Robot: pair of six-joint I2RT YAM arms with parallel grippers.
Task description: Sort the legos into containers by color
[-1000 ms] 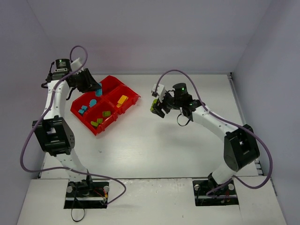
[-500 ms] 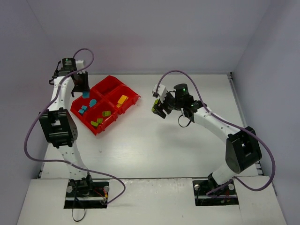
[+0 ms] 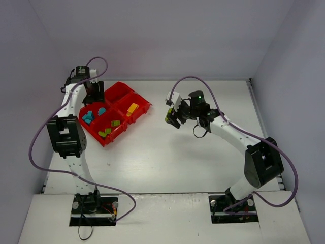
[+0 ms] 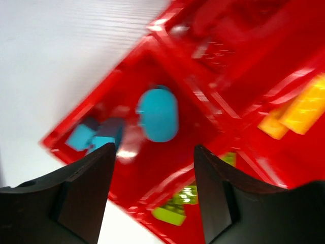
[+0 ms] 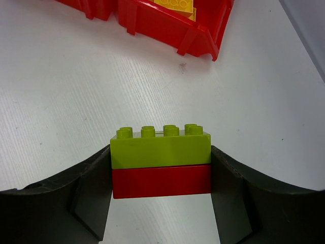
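White-linked with black joints, the left arm has swung rightward since a second ago, its wrist now standing behind the tray's far left corner. The left gripper carried a teal brick then; now its jaws stand apart with nothing between them, hanging over the tray's left compartment. The wrist view is blurred, so I cannot tell which teal piece was the one it carried. The right arm has barely shifted. The right gripper stays clamped on a two-brick stack, lime green on red, above bare table and well apart from the tray, to its right.

Pale lavender walls close the space on three sides. The table is white with a fine ridged grain. The red tray sits angled at the far left. Its left compartment holds a rounded teal brick and a cluster of teal bricks. Its right compartment holds yellow bricks, and its near one holds lime bricks.
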